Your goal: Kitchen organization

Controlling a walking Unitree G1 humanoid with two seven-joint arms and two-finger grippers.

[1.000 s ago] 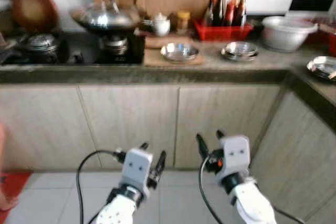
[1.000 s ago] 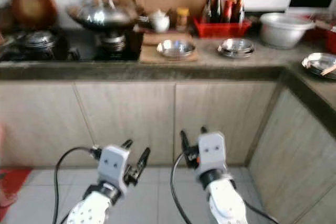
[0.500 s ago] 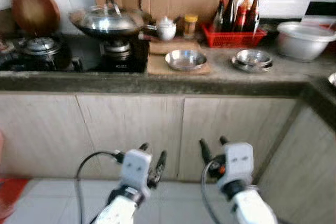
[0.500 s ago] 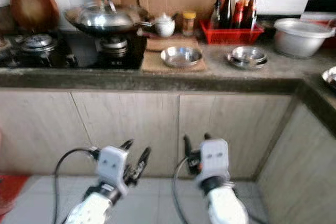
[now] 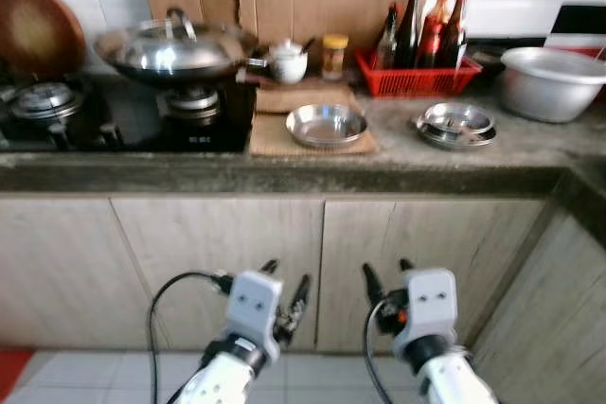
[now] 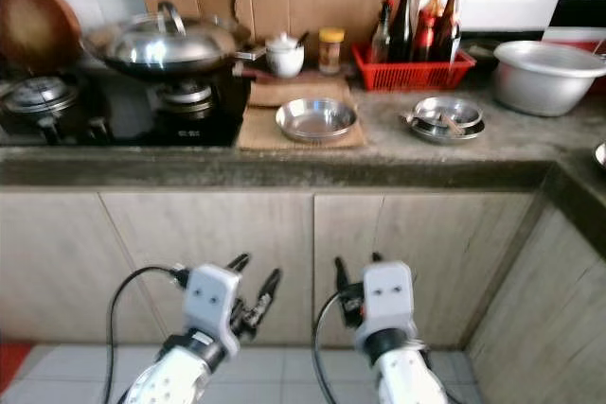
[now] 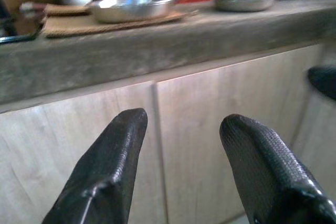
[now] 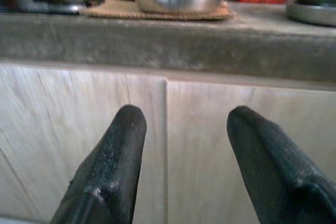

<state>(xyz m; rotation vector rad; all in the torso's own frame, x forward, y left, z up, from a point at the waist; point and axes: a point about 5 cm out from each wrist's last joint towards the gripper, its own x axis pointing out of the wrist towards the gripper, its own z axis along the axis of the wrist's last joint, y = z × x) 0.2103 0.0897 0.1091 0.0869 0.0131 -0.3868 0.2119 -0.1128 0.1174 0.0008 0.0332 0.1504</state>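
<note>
1. Steel dish [image 5: 327, 124]: on woven mat [image 5: 311, 135], mid-countertop [image 5: 454, 153], between lidded wok [image 5: 175, 44] and stacked steel plates [image 5: 455, 124].
2. Left gripper [image 5: 285, 291], right gripper [image 5: 387, 278]: about level with the countertop's front edge, fingers parted, nothing held.
3. Risk: moved too close in, fingers likely strike the counter edge; a careless reach could topple bottles in the red basket [image 5: 418, 71].
4. Unclear: dish contents; steel basin [image 5: 554, 80] cut off at frame edge.

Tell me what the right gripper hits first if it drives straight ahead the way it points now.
Most likely the front edge of the countertop. The right gripper is open, empty, and aimed about level at the countertop's front edge. Its distance from the edge is unclear.
</note>
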